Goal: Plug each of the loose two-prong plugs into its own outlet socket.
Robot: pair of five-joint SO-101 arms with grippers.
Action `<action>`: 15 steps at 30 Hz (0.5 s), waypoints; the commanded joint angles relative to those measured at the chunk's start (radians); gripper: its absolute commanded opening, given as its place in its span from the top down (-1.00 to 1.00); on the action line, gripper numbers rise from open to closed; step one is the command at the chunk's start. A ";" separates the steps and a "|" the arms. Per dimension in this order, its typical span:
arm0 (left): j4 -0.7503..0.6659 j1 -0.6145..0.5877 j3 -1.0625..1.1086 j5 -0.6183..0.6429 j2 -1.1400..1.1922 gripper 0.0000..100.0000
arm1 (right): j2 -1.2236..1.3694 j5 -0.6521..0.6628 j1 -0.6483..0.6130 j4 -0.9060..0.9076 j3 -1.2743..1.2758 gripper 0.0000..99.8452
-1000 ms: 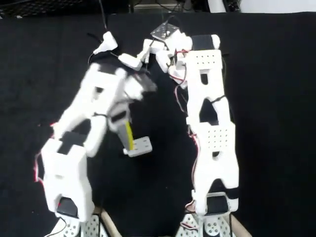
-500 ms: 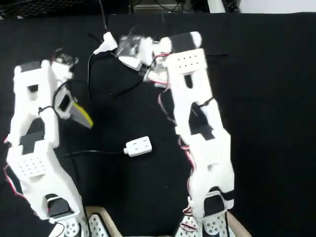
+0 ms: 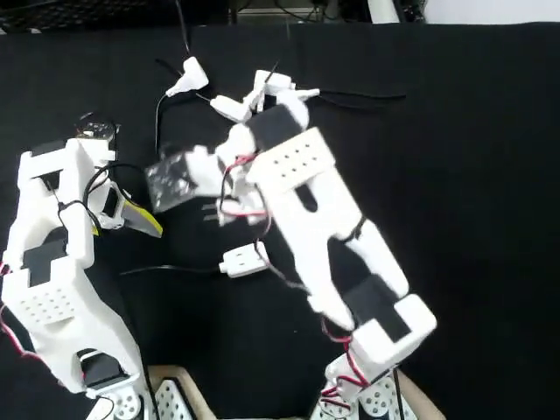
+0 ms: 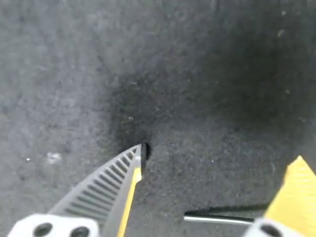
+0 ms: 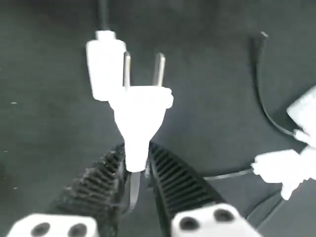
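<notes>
Plug [image 5: 139,109], white with two metal prongs, pinched by right claw [image 5: 136,154].

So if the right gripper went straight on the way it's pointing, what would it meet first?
Probably the white outlet block, lying just beyond the prongs of the plug it holds; depth is unclear.

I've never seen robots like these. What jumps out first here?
The white two-prong plug pinched in the right hand, prongs pointing away, stands out most. Near the middle of the black cloth lies a small white outlet block, with more loose plugs at the far edge. The left hand, one finger yellow, is open and holds nothing.
</notes>
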 commanded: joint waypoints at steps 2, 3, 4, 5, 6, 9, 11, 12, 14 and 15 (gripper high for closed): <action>-0.009 -0.007 0.041 0.014 -0.115 0.14 | -0.031 -0.135 -0.038 0.003 0.030 0.98; -0.009 0.007 0.061 0.014 -0.160 0.14 | -0.018 -0.160 -0.037 -0.011 0.025 0.98; -0.009 0.022 0.084 0.012 -0.212 0.14 | -0.010 -0.180 -0.031 -0.032 0.022 0.98; -0.014 0.047 0.119 0.011 -0.264 0.14 | -0.001 -0.193 -0.015 -0.052 0.013 0.98; -0.018 0.074 0.160 0.011 -0.316 0.14 | 0.005 -0.206 -0.005 -0.069 0.001 0.98; -0.091 0.154 0.318 0.014 -0.463 0.14 | 0.025 -0.236 0.026 -0.087 -0.044 0.98; -0.164 0.194 0.430 0.015 -0.569 0.14 | 0.033 -0.258 0.034 -0.071 -0.047 0.98; -0.196 0.214 0.484 0.015 -0.623 0.14 | 0.038 -0.273 0.034 -0.060 -0.042 0.98; -0.249 0.248 0.573 0.032 -0.727 0.14 | 0.042 -0.311 0.035 -0.058 -0.025 0.98; -0.275 0.255 0.607 0.064 -0.775 0.14 | 0.039 -0.325 0.037 -0.060 -0.013 0.98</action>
